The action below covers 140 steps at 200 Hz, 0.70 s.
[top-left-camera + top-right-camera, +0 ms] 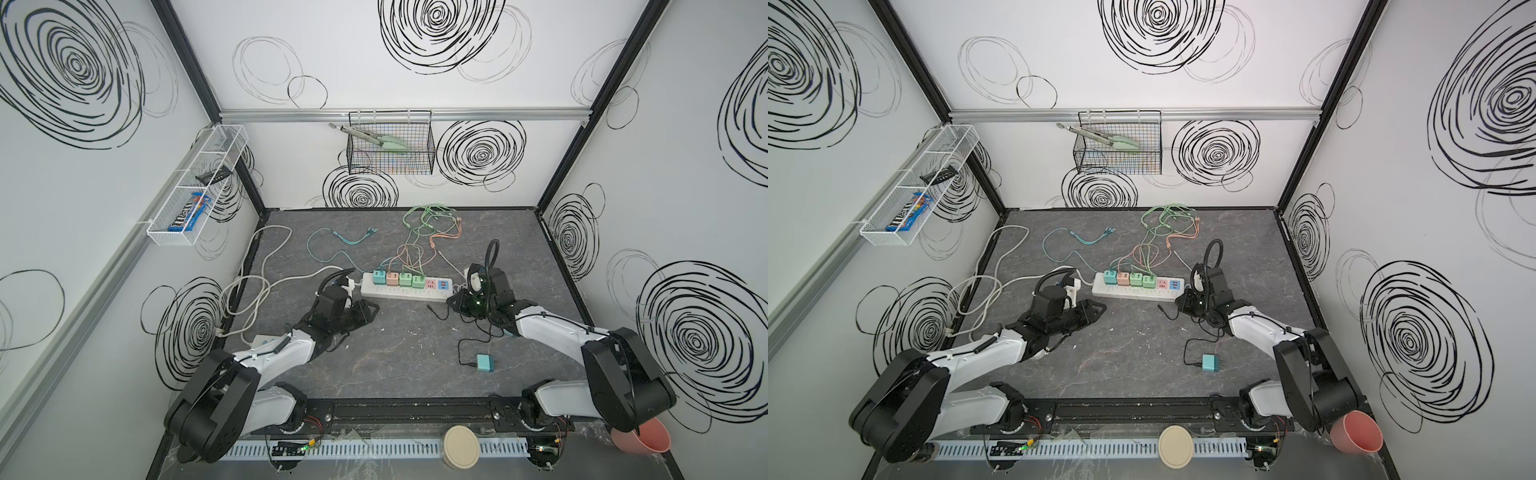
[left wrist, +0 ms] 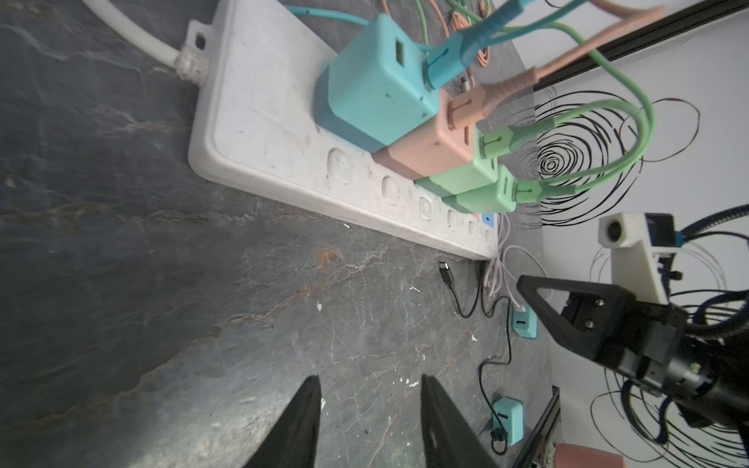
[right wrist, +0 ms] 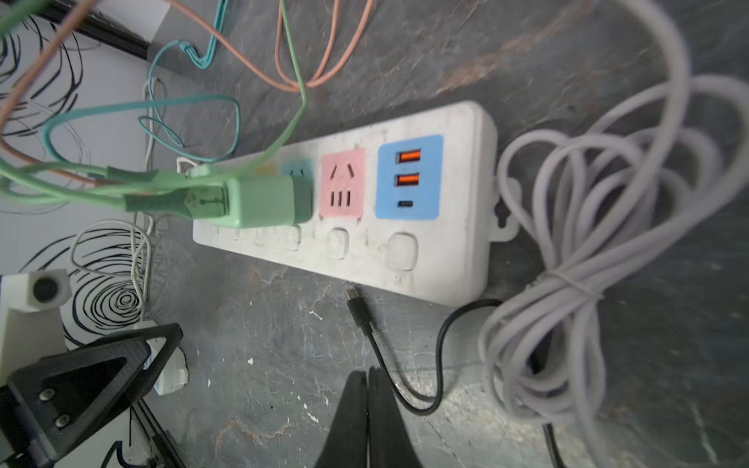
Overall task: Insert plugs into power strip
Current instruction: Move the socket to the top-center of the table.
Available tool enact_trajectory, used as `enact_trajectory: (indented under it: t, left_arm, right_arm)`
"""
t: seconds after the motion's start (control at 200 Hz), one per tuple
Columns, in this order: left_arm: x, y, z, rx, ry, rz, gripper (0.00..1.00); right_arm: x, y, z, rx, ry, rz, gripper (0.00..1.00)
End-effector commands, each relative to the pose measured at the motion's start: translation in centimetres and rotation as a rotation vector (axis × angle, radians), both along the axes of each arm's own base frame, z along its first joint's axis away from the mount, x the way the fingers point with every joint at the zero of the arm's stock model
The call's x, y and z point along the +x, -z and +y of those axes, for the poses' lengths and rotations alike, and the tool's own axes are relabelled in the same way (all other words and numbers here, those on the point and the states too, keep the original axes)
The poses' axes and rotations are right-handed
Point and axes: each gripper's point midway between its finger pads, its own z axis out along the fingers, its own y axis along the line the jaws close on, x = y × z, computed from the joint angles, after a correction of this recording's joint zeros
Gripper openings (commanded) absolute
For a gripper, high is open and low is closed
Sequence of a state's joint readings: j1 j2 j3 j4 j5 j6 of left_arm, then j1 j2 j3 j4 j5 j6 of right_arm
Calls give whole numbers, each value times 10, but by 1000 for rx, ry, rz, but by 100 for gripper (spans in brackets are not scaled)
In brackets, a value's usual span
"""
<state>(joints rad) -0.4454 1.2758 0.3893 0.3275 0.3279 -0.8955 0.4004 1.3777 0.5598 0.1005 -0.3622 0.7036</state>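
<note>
Three swirl-patterned walls (image 1: 332, 62), dark marbled tabletop (image 1: 395, 361)

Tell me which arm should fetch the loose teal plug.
Right. The loose teal plug lies on its side, nearer the right gripper than the left gripper. The free pink socket is close too.
</note>
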Motion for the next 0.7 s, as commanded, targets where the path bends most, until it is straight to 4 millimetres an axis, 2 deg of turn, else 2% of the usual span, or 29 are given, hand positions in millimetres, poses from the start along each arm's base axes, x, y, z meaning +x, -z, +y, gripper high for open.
enact_trajectory:
  t: [0.0,0.23,0.355,0.38,0.495,0.695]
  left_arm:
    - [22,-14,-6,-56,-36,-71,38]
    - [34,3,1,-47,-101,-55,34]
    - [48,13,13,-13,-144,-53,34]
    - [55,9,16,-22,-156,-80,34]
    - [72,12,31,-18,-213,-105,34]
    - [104,22,41,34,-243,-113,35]
  right_arm:
    - [-3,10,9,16,-20,13,1]
    - [4,35,11,5,-15,40,0]
    - [26,42,8,-11,9,20,0]
    - [31,44,8,-12,15,21,0]
    - [56,45,11,-7,32,-4,0]
    - [89,52,18,-2,38,-11,0]
